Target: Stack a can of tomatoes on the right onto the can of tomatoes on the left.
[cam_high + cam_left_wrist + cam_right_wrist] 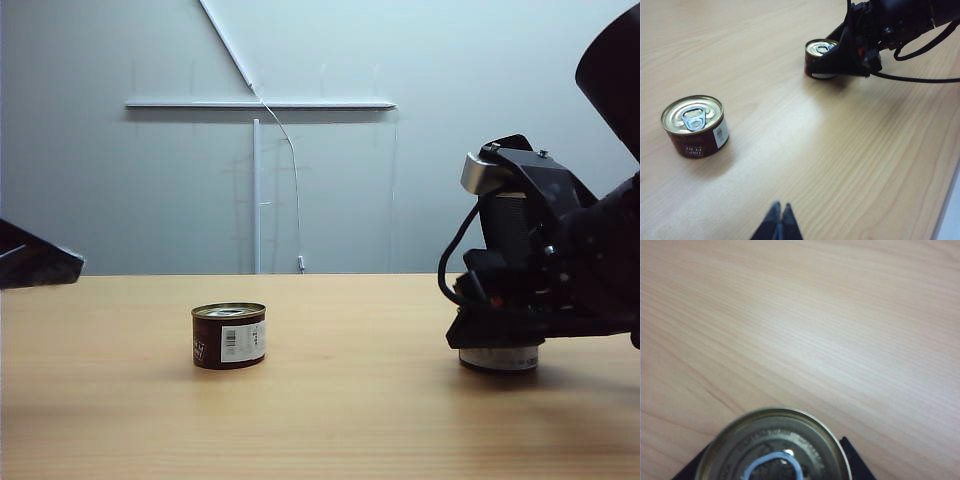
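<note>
right gripper (840,62): down around the right can (819,59) so you can lift it, grip unclear | left can (229,336): upright, well apart, top free for stacking | left gripper (779,220): fingers together, idle

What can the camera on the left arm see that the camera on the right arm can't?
Only the left wrist view shows the left round brown tomato can with the white label, the left gripper with its tips together, and the black right arm. Only the right wrist view shows the right can's gold lid close up, between the right gripper's fingers. Both show the right can and the light wooden table.
</note>
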